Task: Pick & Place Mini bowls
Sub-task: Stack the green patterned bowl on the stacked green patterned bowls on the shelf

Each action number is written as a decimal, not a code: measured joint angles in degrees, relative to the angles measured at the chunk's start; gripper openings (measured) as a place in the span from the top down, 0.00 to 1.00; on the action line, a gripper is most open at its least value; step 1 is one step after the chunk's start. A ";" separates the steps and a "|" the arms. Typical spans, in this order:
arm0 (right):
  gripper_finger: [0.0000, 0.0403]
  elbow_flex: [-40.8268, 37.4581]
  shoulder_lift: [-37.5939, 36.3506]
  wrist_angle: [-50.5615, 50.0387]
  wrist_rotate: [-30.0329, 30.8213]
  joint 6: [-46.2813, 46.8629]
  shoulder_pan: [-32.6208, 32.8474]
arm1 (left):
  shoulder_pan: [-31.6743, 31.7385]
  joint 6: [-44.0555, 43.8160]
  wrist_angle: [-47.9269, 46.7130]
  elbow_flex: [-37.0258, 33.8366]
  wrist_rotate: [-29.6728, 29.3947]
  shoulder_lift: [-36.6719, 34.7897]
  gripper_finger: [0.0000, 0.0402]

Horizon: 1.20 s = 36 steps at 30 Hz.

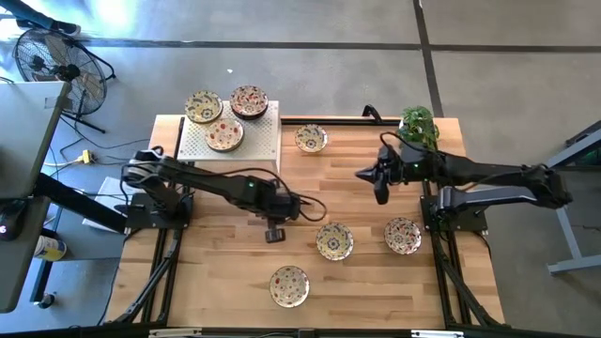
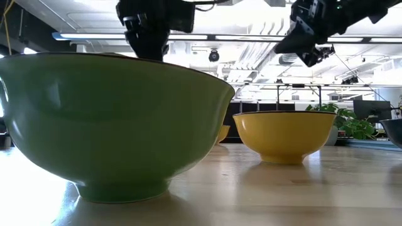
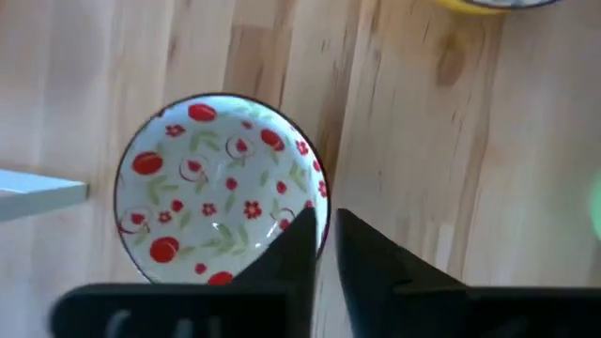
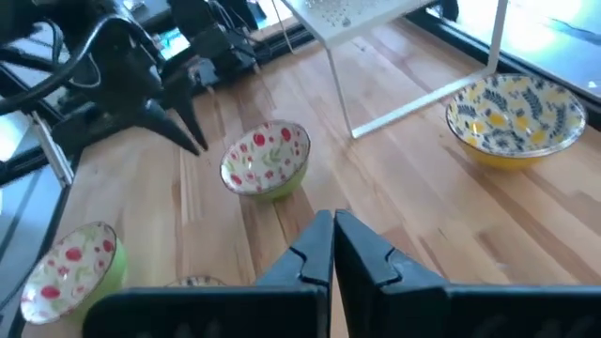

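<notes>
Left claw (image 1: 274, 235) slightly parted mid-table; right claw (image 1: 379, 191) closed, raised.

A white perforated rack (image 1: 246, 141) stands at the far left of the wooden counter (image 1: 357, 272), a green leafy plant (image 1: 419, 124) at its far right corner — and on the grey floor, a fan (image 1: 58, 66).

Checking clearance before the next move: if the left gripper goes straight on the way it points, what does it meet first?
Probably the rim of the red-patterned mini bowl just beyond the left gripper; depth is unclear.
</notes>
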 joint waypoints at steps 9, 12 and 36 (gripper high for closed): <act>1.00 0.00 -1.61 -3.17 -1.15 0.15 0.02 | -0.41 2.19 0.76 0.84 -0.67 5.36 0.59; 1.00 0.00 -1.66 -3.32 -1.30 0.14 0.02 | -1.50 3.32 1.68 0.83 -2.02 6.48 0.56; 1.00 0.00 -1.65 -3.53 -0.83 -0.90 0.02 | -3.32 -2.36 7.32 -2.87 -7.31 10.98 0.85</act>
